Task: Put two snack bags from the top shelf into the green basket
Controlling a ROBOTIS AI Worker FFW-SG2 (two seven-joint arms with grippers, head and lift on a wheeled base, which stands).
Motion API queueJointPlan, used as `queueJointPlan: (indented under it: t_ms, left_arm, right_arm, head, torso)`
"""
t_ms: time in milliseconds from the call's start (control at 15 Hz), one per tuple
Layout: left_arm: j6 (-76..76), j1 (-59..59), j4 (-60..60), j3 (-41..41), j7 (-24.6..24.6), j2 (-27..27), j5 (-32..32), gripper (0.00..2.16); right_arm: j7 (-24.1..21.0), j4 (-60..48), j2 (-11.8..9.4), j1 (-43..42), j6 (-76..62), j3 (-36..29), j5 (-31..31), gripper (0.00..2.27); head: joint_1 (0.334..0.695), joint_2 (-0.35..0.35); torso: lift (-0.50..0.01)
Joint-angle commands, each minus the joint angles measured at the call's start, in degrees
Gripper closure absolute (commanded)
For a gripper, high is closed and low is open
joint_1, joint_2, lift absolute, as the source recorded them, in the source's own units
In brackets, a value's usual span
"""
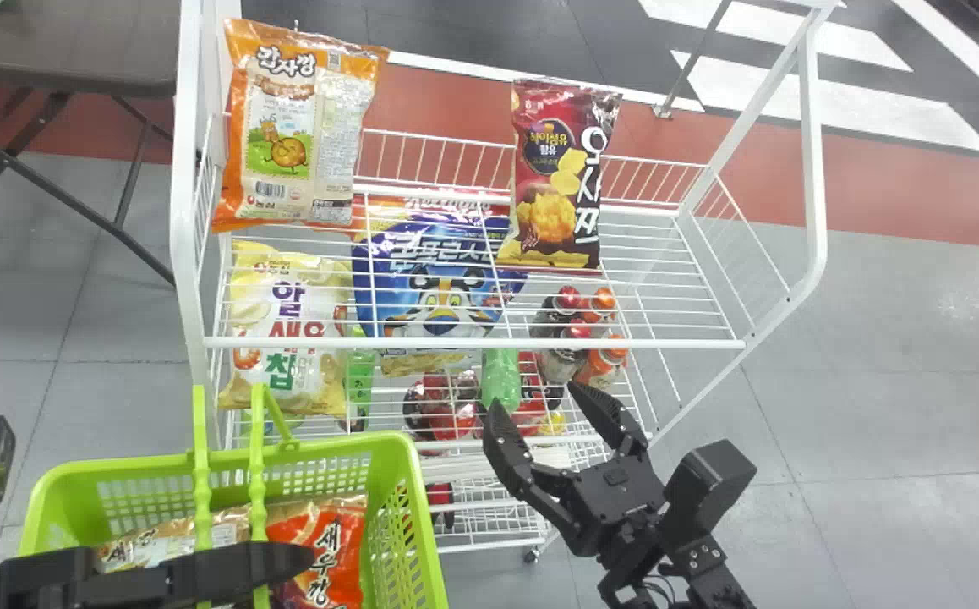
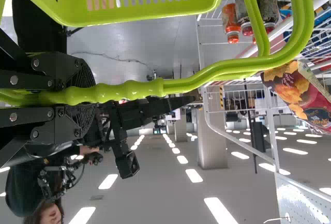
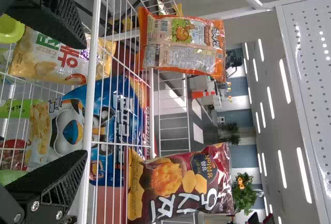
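Snack bags (image 1: 299, 127) are standing on the top shelf (image 1: 473, 344). The right gripper (image 1: 535, 402) is hovering, spread apart; the left gripper (image 1: 287, 562) is clamping the basket (image 1: 426, 524) handle (image 1: 257, 491).

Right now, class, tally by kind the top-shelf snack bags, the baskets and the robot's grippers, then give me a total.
Top-shelf snack bags: 2 (orange bag, dark red bag)
Baskets: 1 (green basket)
Grippers: 2 (left gripper, right gripper)
Total: 5
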Motion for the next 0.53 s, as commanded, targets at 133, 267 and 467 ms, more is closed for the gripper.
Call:
queueJointPlan:
  t_ms: [133, 267, 467]
  left_arm:
    - [0.2, 0.1, -0.2, 0.2, 0.0, 0.0, 0.3, 2.15]
    - [0.2, 0.1, -0.3, 0.3, 0.0, 0.1, 0.3, 2.15]
    - [0.2, 0.0, -0.2, 0.4, -0.1, 0.0, 0.3, 2.15]
  right_arm:
    - [-0.3, -0.2, 0.4, 0.2, -0.5, 0.0, 0.0, 0.09]
    - [-0.3, -0.3, 0.5, 0.2, -0.5, 0.0, 0.0, 0.09]
    - [-0.3, -0.2, 0.7, 0.2, -0.5, 0.0, 0.4, 0.09]
  head:
    - [0.695, -0.317]
    - [0.695, -0.317]
    - [0.695, -0.314]
  torso:
    - [-0.001]
    - [-0.001]
    - [-0.001]
